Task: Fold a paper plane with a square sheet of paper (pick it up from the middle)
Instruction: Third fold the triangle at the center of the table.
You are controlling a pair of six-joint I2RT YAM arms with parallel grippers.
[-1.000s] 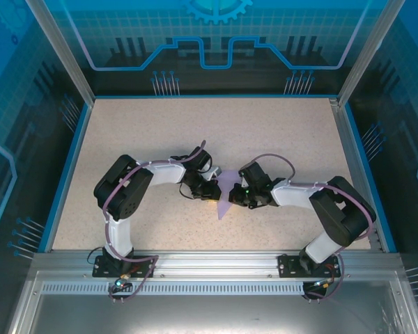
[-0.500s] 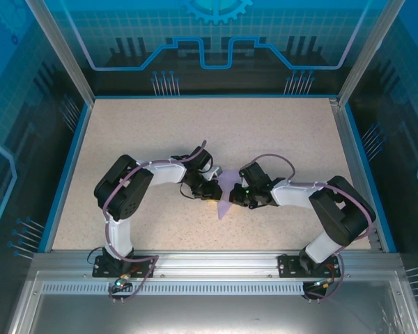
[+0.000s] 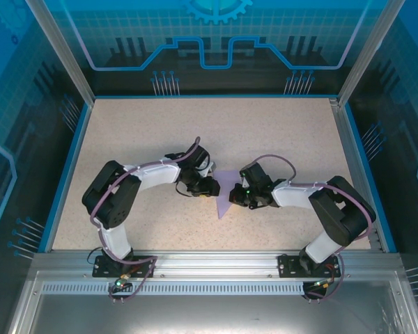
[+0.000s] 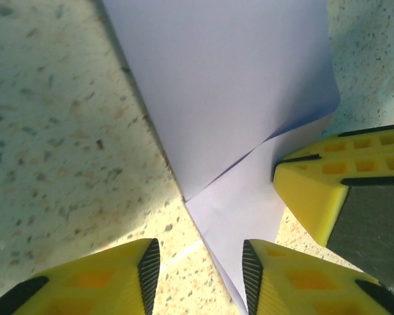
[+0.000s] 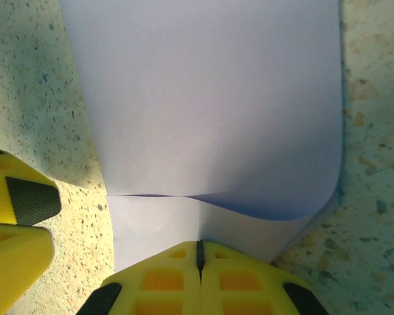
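The lavender paper [image 3: 224,197] lies near the middle of the speckled table [image 3: 146,125], partly folded. From the top camera it reads as a narrow wedge, broad toward 12 o'clock and tapering to a point toward 6 o'clock. In the left wrist view the paper [image 4: 236,98] shows two layers: an upper flap whose edges meet at a corner, and a lower layer running out beneath it toward 6 o'clock. In the right wrist view its edge at 3 o'clock curls up a little off the table. The right gripper [image 3: 234,197] sits at the paper's 3 o'clock side. Its wrist camera shows the two yellow fingers [image 5: 164,275] pressed together with only a thin seam between them, pinching the lower layer of the sheet at 6 o'clock in that frame. The left gripper [image 3: 210,186] is at the paper's 9 o'clock side, just beside it. Its fingers [image 4: 98,275] stand partway apart with table and part of the paper showing between them. The sheet's narrow end runs along the inner pad of one finger, and nothing is clamped. The two grippers face each other closely across the paper.
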